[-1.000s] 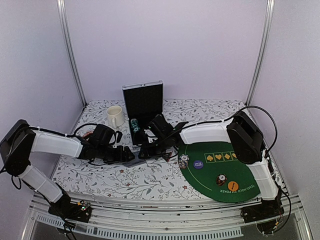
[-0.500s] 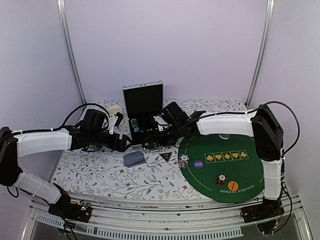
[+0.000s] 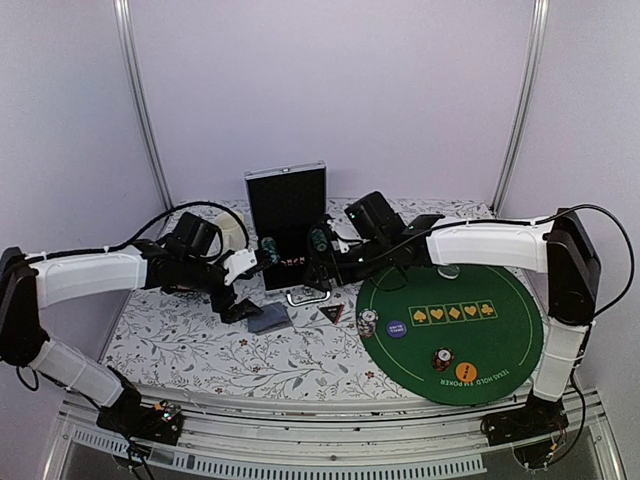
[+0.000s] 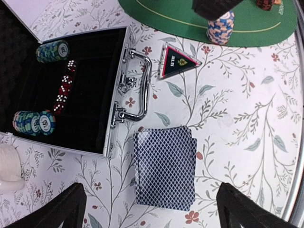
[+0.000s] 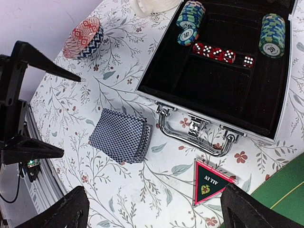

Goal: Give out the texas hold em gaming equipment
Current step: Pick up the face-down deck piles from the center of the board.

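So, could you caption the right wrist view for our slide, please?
Open case holds chip stacks and red dice; card deck and triangular marker lie outside it.

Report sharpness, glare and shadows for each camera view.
Top external: even soft light, faint lilac cast, chips on the green mat small but unblurred. Left wrist: cards crisp, case interior nearly black. Right wrist: sharp, dice dots readable, small glints on the chrome handle.

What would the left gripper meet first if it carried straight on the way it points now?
Most likely the deck of blue-backed playing cards, lying ahead of the left gripper, between its open fingers; depth is uncertain.
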You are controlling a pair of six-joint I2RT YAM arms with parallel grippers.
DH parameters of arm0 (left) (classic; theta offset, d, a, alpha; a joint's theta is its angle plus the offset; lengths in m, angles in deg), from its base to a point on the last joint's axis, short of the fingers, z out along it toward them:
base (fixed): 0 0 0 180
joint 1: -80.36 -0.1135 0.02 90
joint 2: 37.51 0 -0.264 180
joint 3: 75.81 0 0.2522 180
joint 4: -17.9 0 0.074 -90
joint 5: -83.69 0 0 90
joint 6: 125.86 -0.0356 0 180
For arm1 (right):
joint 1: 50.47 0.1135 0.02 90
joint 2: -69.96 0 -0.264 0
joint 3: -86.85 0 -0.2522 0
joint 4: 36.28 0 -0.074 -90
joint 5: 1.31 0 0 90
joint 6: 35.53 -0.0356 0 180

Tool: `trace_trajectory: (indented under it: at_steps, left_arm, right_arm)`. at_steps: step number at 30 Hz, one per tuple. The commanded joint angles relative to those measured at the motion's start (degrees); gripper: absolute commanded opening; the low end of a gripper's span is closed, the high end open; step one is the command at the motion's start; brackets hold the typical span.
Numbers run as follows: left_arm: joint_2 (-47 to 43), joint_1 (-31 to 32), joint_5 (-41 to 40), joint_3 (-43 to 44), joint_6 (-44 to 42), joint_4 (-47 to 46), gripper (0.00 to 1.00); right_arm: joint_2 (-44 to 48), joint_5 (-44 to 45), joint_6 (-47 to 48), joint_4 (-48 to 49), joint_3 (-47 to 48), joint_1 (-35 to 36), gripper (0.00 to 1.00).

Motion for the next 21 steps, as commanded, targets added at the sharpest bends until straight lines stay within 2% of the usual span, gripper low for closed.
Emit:
trace_trajectory:
  at_steps: [1,5,13,17,21]
  left_arm:
    - [6.6,0.0,1.2,2.8,-6.0,2.7,0.98]
    - [8.8,0.0,3.1,1.3,-6.8,-0.9,0.98]
    - [14.9,0.2,0.3,2.7,-6.2,-2.2,0.98]
    - [17.2,0.1,-3.7,3.1,-4.8,-3.4,0.98]
    - [17.7,0.6,-3.3,3.3,-4.9,-4.1,0.98]
  right_arm:
    - [2.4,0.9,0.9,0.8,-2.7,-0.1,0.99]
    - [3.1,1.2,0.3,1.0,-4.2,-0.2,0.99]
    - [3.1,0.7,-0.3,1.9,-5.1,-0.2,0.99]
    - [3.1,0.8,-0.4,1.9,-5.4,-0.1,0.99]
    - [2.9,0.5,-0.3,1.9,-5.4,-0.2,0.99]
